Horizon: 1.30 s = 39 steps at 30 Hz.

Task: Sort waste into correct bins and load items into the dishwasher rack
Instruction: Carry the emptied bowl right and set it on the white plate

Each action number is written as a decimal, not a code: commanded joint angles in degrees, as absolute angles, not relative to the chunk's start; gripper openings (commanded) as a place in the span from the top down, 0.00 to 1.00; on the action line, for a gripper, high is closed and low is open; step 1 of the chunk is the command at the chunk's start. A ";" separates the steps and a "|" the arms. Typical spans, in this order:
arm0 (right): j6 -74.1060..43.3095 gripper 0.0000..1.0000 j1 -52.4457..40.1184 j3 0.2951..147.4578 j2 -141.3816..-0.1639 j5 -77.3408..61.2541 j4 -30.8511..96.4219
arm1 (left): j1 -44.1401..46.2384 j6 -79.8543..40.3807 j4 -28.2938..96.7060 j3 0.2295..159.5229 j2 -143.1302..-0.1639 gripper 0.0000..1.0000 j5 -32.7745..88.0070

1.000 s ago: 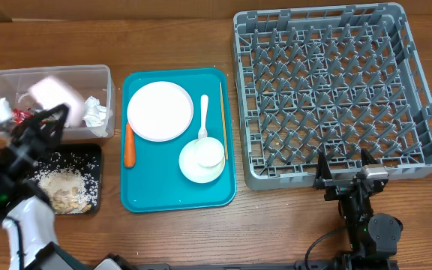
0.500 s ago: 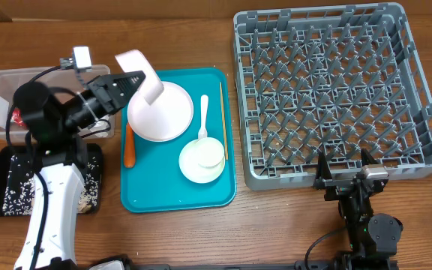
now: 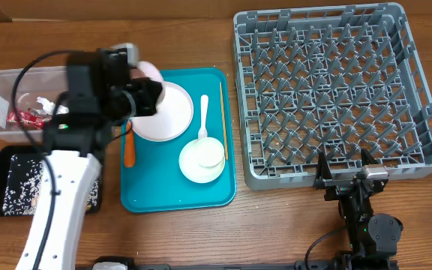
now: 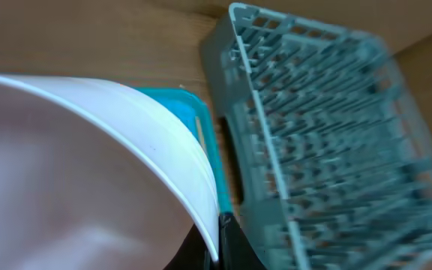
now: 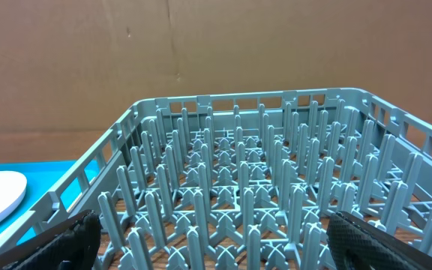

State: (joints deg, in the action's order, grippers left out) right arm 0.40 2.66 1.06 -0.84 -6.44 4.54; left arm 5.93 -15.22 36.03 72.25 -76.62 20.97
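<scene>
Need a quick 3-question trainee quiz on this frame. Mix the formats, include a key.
1. True or false: the right gripper is shut.
2. What is the left gripper clamped on? A) carrot B) pale pink bowl C) chopsticks
3. Fill in: the red snack wrapper lies in the ____.

Key: 1 false, its jaws stand wide open and hold nothing. 2 B. 3 clear tub.

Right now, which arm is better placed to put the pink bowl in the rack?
Left. The left gripper holds the bowl by its rim above the tray; the right gripper sits open and empty by the rack.
</scene>
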 commanded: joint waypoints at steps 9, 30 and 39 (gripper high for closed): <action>0.16 0.00 3.07 0.45 -0.23 -6.11 4.21 | 19.27 -4.23 35.24 73.76 -87.09 0.96 -6.66; 0.16 0.00 2.85 0.45 -0.23 -6.11 4.21 | 18.76 -4.29 32.38 73.67 -101.62 0.95 -0.34; 0.16 0.00 2.35 0.45 -0.23 -6.11 4.21 | 18.72 -4.27 32.34 73.69 -103.50 0.68 -0.36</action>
